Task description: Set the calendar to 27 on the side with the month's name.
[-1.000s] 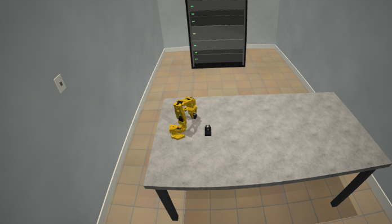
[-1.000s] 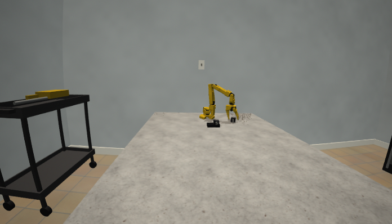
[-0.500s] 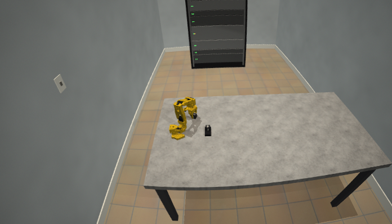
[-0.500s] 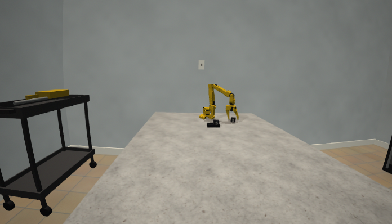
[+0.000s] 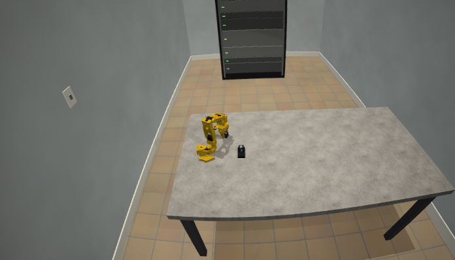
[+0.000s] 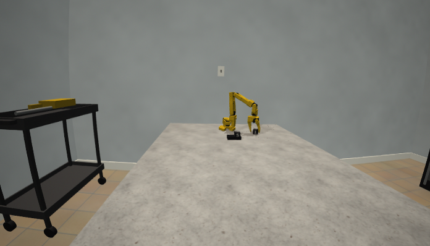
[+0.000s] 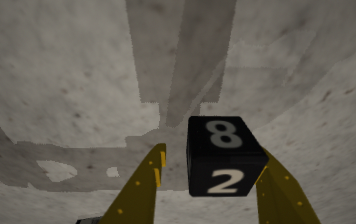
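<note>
A loose black cube (image 5: 226, 134) (image 6: 256, 131) (image 7: 227, 155) stands on the table between the fingers of my gripper (image 5: 224, 136) (image 6: 254, 132) (image 7: 213, 150). In the wrist view it shows a grey 8 on top and a light 2 on the side below. My gripper is open around it: the right finger is at the cube's side, while a gap remains at the left finger. The black tray (image 5: 240, 155) (image 6: 230, 137) lies flat on the table, apart from the gripper. Another black cube (image 5: 240, 147) (image 6: 237, 133) is at one end, with what looks like a 5 in the exterior view. The month's name is unreadable.
The arm's yellow base (image 5: 205, 150) (image 6: 226, 123) stands beside the tray on the grey table (image 5: 302, 162) (image 6: 222, 182). A dark edge shows at the bottom left of the wrist view. A black cart (image 6: 60, 111) stands beyond the table's side.
</note>
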`<state>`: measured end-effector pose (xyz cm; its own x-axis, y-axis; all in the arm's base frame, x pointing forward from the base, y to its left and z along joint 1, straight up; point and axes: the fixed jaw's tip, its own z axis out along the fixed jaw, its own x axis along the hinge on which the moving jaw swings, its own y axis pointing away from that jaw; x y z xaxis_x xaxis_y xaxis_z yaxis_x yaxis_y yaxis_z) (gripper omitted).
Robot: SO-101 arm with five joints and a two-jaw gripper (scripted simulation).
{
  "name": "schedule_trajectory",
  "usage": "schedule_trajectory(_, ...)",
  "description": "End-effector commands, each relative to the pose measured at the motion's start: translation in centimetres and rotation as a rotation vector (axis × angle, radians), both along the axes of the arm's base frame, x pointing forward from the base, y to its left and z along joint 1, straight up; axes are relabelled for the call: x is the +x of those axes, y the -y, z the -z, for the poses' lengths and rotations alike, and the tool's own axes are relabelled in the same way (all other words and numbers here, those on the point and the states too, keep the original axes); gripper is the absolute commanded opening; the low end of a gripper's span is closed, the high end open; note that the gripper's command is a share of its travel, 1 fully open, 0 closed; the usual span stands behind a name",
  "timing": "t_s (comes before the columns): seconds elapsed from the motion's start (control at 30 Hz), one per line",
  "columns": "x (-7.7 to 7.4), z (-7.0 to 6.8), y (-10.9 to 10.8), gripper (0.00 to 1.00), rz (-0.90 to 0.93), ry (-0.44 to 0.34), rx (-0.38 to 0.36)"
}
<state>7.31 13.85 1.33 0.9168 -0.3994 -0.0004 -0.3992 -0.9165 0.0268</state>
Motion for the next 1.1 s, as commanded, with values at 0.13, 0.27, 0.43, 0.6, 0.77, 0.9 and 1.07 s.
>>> schedule_trajectory(0.13, 0.62, -0.51, -1.02, 0.23, 0.001, 0.020, 0.042)
schedule_trajectory(0.27, 0.68, -0.51, -1.17, 0.20, 0.001, 0.020, 0.042)
schedule_trajectory(0.43, 0.72, -0.51, -1.26, 0.18, 0.001, 0.020, 0.042)
schedule_trajectory(0.6, 0.76, -0.51, -1.35, 0.16, 0.001, 0.020, 0.042)
schedule_trajectory(0.77, 0.77, -0.51, -1.38, 0.16, 0.001, 0.020, 0.042)
schedule_trajectory(0.9, 0.77, -0.51, -1.38, 0.16, 0.001, 0.020, 0.042)
schedule_trajectory(1.07, 0.77, -0.51, -1.38, 0.13, 0.001, 0.020, 0.042)
